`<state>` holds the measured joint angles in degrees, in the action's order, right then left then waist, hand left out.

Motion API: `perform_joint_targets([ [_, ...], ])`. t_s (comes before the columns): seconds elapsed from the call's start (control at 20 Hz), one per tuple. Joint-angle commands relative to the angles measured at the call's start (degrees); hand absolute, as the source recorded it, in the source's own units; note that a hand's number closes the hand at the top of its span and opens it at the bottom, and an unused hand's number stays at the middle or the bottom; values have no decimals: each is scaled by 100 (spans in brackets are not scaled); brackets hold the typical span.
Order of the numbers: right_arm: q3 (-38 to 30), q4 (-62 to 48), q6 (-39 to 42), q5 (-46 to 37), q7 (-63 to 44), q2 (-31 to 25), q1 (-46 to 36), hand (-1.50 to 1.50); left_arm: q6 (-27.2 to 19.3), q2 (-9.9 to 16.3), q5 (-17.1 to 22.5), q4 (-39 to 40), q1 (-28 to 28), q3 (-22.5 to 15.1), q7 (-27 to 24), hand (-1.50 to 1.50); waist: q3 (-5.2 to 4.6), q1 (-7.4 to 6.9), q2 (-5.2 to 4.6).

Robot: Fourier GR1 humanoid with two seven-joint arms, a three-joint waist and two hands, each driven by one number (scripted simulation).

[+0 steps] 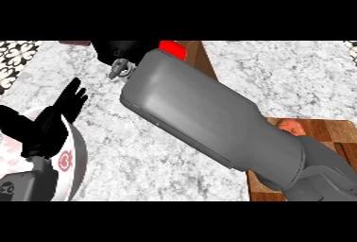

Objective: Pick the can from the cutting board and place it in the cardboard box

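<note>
Right hand (125,47) looks curled around the red cylindrical can (172,48), though the forearm hides most of it. Left hand (59,111) rests fingers spread.

The desk (293,75) is white marble veined with grey. A brown wooden cutting board (327,134) with checkered grain lies at its right edge. A bright red can (173,48) shows at the far edge. Both forearms are grey; the left hand (59,111) is black.

Grey marble counter (279,75) bears a wooden cutting board (327,137), perhaps a plate (78,156)
</note>
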<state>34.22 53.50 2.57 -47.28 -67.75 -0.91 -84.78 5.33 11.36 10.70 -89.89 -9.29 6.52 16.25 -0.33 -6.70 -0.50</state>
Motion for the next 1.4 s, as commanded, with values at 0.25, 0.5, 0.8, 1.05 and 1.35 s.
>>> perform_joint_targets([
  [0.25, 312, -723, -804, 541, -757, 87, -306, 150, 43, 25, 51, 159, 27, 116, -85, 0, 8, 188, -21],
  [0.5, 409, -1273, -1568, 520, -218, 87, 276, 150, 124, 279, 215, -153, 26, 297, 190, 0, 19, 192, -33],
  [0.8, 428, -1333, -1794, 1363, -105, 88, 1149, 150, 55, 214, 153, -25, -74, 256, 167, 0, 21, 173, -56],
  [1.05, 625, -1419, -2277, 1740, 43, 88, 1560, -150, 77, 47, 142, -185, 348, 217, -106, 0, 23, 139, -38],
  [1.35, 777, -1361, -3572, 1639, 745, 88, 1668, -150, -42, 7, 14, -241, 229, 134, -19, 0, 29, 251, -47],
])
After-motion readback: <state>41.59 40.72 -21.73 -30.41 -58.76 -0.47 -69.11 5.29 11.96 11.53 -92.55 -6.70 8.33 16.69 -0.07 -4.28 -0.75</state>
